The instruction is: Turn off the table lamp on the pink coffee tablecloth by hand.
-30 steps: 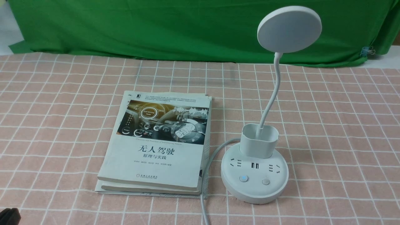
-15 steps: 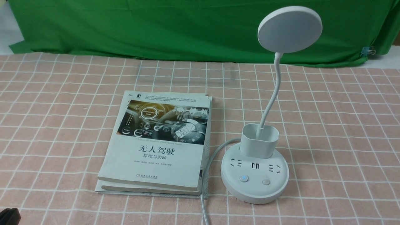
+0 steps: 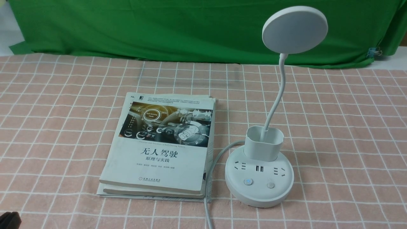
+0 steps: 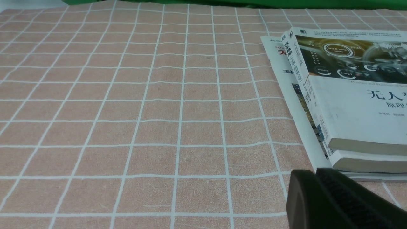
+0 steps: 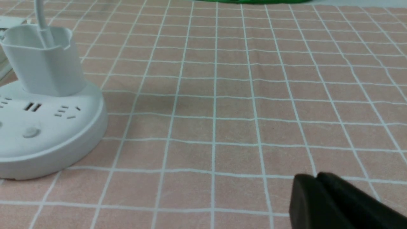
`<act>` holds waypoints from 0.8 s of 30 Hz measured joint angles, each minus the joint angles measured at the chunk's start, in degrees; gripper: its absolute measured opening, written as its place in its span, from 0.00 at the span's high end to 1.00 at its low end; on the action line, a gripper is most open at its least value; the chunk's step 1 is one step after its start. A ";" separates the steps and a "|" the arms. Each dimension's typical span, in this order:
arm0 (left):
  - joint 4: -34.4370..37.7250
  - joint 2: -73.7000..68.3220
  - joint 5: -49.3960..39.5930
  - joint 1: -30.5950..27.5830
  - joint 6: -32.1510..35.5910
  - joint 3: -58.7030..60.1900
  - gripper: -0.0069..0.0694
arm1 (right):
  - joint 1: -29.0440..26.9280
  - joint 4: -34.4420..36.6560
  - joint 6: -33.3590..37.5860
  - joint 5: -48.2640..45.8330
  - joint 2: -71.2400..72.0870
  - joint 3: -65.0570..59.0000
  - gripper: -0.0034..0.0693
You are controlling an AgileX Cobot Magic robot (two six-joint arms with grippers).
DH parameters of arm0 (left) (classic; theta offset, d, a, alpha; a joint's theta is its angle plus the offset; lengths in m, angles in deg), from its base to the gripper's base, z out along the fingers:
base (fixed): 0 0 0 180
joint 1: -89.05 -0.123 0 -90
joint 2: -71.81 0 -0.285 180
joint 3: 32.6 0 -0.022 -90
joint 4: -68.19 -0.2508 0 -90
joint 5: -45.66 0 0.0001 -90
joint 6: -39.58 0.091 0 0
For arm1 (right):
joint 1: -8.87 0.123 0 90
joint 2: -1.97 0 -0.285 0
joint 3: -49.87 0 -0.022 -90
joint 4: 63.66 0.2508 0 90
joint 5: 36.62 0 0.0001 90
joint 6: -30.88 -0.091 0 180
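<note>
The white table lamp [image 3: 259,178] stands on the pink coffee tablecloth [image 3: 343,127], right of centre. Its disc head [image 3: 294,29] is up on a bendy neck above the cup holder [image 3: 264,143]. The round base carries two buttons: the left one [image 3: 247,181] glows bluish, the right one [image 3: 270,184] is plain. The base also shows in the right wrist view [image 5: 41,127]. My left gripper [image 4: 316,173] is shut and empty, low over the cloth near the books. My right gripper [image 5: 316,176] is shut and empty, over bare cloth well right of the lamp base. Only a dark corner of the left arm [image 3: 9,220] shows in front.
Two stacked books [image 3: 159,149] lie left of the lamp; they show in the left wrist view [image 4: 349,105] too. The lamp's grey cord [image 3: 208,190] runs between books and base toward the front edge. A green cloth [image 3: 159,28] hangs at the back.
</note>
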 joint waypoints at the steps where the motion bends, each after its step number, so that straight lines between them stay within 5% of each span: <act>1: 0.00 0.00 0.00 0.00 0.00 0.00 0.90 | 0.00 0.00 -0.08 0.00 0.00 0.00 0.82; 24: 0.00 0.00 0.00 0.00 0.00 0.00 0.90 | 0.00 0.00 -0.11 0.00 0.00 0.00 0.75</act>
